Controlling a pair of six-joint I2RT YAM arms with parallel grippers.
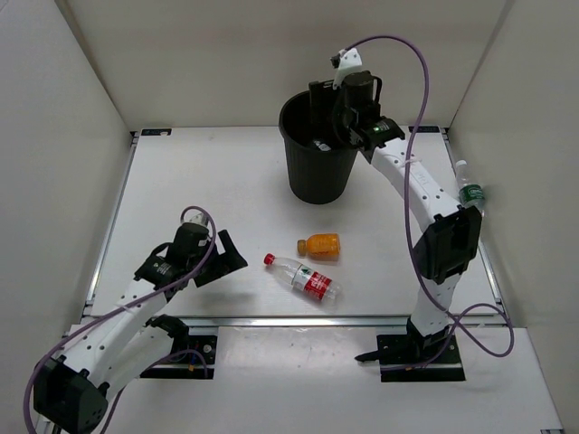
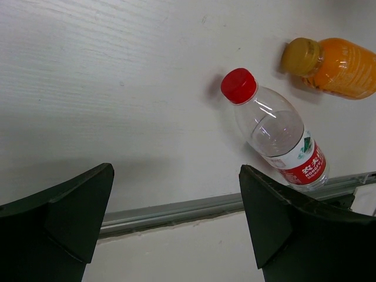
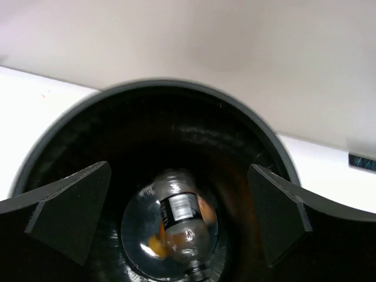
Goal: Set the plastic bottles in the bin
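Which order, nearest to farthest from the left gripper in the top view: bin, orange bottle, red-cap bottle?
1. Red-cap bottle, lying just right of the left gripper.
2. Orange bottle, right and slightly beyond.
3. Bin, far centre.

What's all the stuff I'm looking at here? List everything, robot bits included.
bin: one, black, upright at the far middle of the table
dark-label bottle: one, clear, inside the bin, blurred
orange patch: one, in the bin beneath that bottle; too blurred to identify
orange bottle: one, orange, lying mid-table
red-cap bottle: one, clear with red cap and label, lying just nearer than the orange bottle
green-label bottle: one, clear with white cap, at the table's right edge
table: one, white
cables: two, purple, one along each arm
left hand: one, black, open, empty, left of the red-cap bottle
right hand: one, black, open, over the bin's mouth
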